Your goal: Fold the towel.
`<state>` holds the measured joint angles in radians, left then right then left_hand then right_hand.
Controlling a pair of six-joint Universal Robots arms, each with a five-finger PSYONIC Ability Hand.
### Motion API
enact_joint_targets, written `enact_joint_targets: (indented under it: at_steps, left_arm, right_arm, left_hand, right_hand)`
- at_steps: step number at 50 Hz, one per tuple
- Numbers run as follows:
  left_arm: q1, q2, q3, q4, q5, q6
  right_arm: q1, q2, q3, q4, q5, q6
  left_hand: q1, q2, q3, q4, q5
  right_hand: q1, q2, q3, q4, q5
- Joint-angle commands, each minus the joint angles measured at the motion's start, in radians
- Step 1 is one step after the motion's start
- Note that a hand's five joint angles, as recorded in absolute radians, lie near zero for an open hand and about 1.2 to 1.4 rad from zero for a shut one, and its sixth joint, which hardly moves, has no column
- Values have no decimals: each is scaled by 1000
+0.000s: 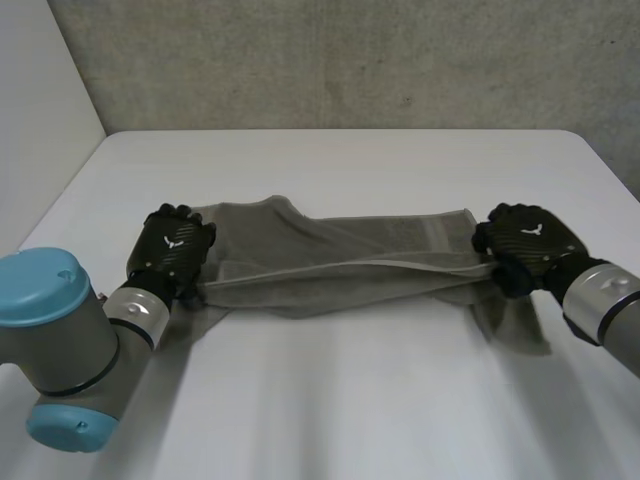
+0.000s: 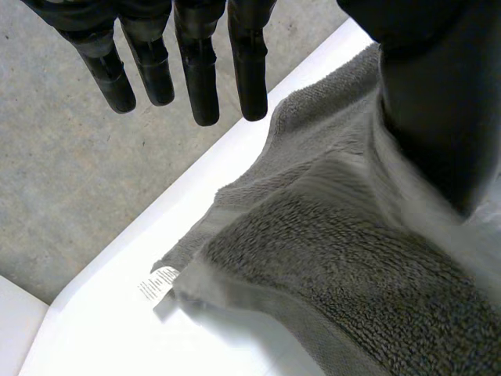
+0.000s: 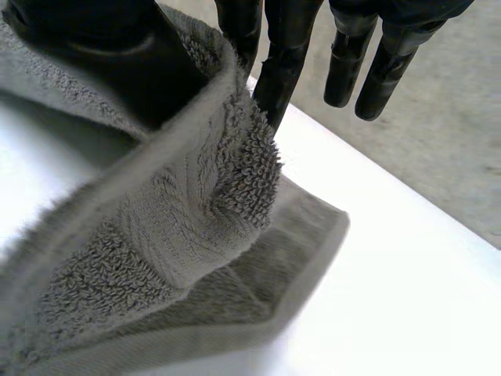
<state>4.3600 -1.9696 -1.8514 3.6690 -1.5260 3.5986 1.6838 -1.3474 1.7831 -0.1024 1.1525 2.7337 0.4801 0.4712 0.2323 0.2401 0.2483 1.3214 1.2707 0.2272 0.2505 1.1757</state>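
towel (image 1: 340, 262) ends hidden under both hands (head view) | left hand (image 1: 175, 248) thumb-pinches its left end | right hand (image 1: 525, 245) pinches right end

No text is legible: the towel's (image 2: 329, 258) white tag (image 2: 159, 283) carries unreadable print. The left hand (image 1: 172, 250) and right hand (image 1: 527, 243) each bear a wordless white emblem.

Light: soft, even and fairly bright, coming from overhead.
Surface: the desk (image 1: 330, 400) is white; in your head view, pale streaks of reflected light run across its near part.
Shadows: soft grey ones lie on the desk along the near edge of the towel (image 1: 340, 255), deepest below its end at the right robot hand (image 1: 525, 245).
Left wrist view: you see bare desk glaring white beside the towel.
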Motion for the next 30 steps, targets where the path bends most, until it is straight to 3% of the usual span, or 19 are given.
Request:
enact_joint_targets:
  at_steps: [1,3,4,5,6,7,8,11,12,13,18,30]
  left_arm:
    - [-10,-5,-2,-3,-5,0]
    - [-10,0,-5,-13,1,0]
    - [-10,0,-5,-14,1,0]
    - [-8,5,-9,-15,10,-6]
    - [-8,5,-9,-15,10,-6]
    - [-11,9,-12,-21,12,-5]
    - [-13,18,-25,-33,15,-3]
    - [-13,47,-41,-56,32,-3]
    - [-13,48,-42,-56,32,-3]
    - [-2,60,-45,-61,41,-6]
    - [19,81,-46,-63,61,-14]
    - [85,92,-40,-67,60,-15]
  right_arm:
    - [-32,-22,4,33,-4,0]
    - [-33,-22,4,43,-5,0]
    - [-33,-22,5,53,-10,0]
    - [-32,-22,7,62,-11,-2]
    - [-32,-22,7,62,-11,-2]
    - [-30,-22,9,72,-17,-2]
    - [-30,-22,9,72,-17,-2]
    - [-30,-19,12,93,-23,-11]
    - [-32,-19,10,104,-20,-12]
    - [-35,-15,10,115,-17,-12]
    - [-36,14,7,121,-2,-12]
    - [-58,62,-2,122,67,-16]
  left_hand:
    - [-14,-5,-58,-66,43]
    - [266,275,-58,-66,323]
    - [268,277,-58,-66,325]
    - [550,559,-58,-66,607]
    - [552,561,-58,-66,610]
    - [834,843,-58,-66,892]
    - [915,924,-58,-66,973]
    - [916,925,-58,-66,973]
    - [916,925,-58,-66,973]
    - [916,925,-58,-66,973]
    - [916,925,-58,-66,973]
    - [916,925,-58,-66,973]
  right_hand:
    - [75,126,-53,-76,46]
    - [75,126,-53,-76,46]
    - [75,126,-53,-76,46]
    - [75,126,-53,-76,46]
    - [75,126,-53,-76,46]
    - [75,126,-53,-76,46]
    - [75,126,-53,-76,46]
    - [75,126,-53,-76,46]
    - [-35,16,-53,-76,-63]
    - [-393,-342,-53,-76,-422]
    - [-731,-680,-53,-76,-760]
    - [-726,-675,-53,-76,-754]
